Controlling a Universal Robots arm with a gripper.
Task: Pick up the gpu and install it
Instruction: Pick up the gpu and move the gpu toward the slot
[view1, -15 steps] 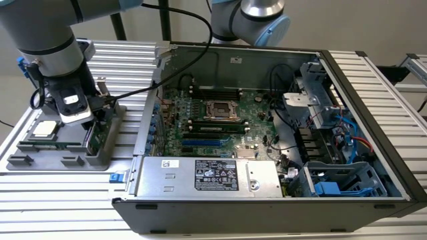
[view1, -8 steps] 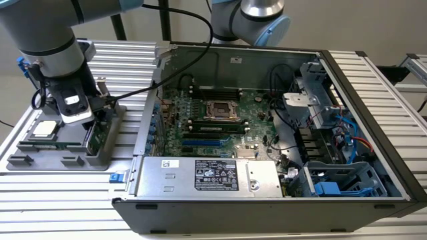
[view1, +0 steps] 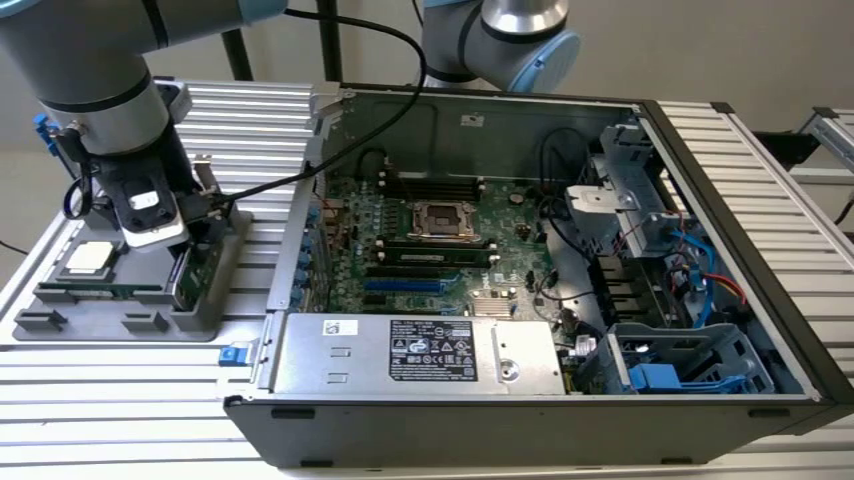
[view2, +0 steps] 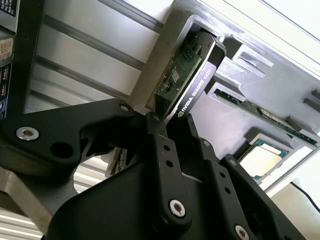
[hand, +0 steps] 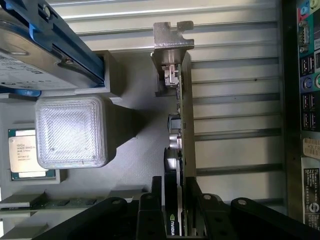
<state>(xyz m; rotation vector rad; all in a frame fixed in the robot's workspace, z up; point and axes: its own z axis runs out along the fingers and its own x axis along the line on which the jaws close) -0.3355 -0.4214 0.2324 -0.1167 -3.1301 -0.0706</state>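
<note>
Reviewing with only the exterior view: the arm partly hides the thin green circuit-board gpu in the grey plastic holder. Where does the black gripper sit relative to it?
Observer: In the first wrist view the gripper straddles the middle of the gpu, clear of its silver metal bracket.
Operator: Is it out of the holder?
Observer: No; in the second wrist view the gpu stands on edge in the slot of the holder.

Silvery metal gpu bracket (hand: 172, 36); matt pincer (hand: 176, 195)
</note>
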